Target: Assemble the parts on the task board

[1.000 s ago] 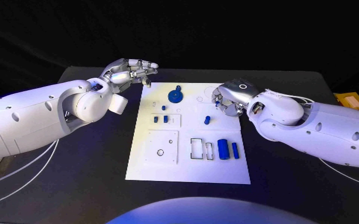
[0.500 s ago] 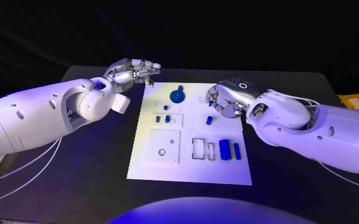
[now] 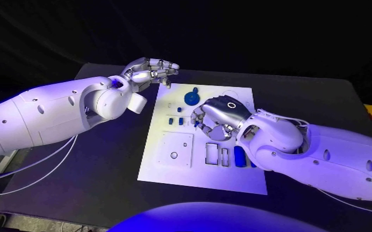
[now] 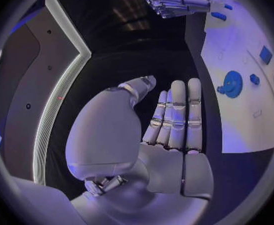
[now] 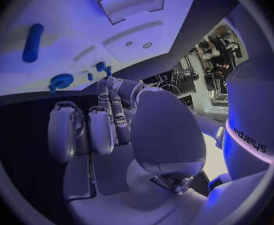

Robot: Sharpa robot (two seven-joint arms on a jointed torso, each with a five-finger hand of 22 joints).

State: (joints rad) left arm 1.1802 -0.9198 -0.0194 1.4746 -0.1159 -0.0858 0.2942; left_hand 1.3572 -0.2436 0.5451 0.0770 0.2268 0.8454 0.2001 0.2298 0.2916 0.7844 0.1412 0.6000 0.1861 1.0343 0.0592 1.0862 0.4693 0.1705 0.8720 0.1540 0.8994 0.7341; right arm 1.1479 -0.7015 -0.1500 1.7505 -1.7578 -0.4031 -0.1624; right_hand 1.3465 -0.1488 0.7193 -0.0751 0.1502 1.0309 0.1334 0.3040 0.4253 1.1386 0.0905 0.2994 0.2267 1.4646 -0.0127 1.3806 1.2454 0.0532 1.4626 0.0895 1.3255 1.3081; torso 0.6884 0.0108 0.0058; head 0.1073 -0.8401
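Head view: the white task board (image 3: pixel 166 170) lies mid-table, with a blue round part (image 3: pixel 191 98) near its far edge and a blue cylinder (image 3: pixel 238 156) beside rectangular slots nearer the robot. The left hand (image 3: pixel 151 71) hovers off the board's far left corner, fingers loosely curled, holding nothing. The right hand (image 3: pixel 215 118) sits over the board's middle, fingers curled under; whether it grips anything I cannot tell. Right wrist view shows "sharpa" printed on a white casing (image 5: pixel 252 135)
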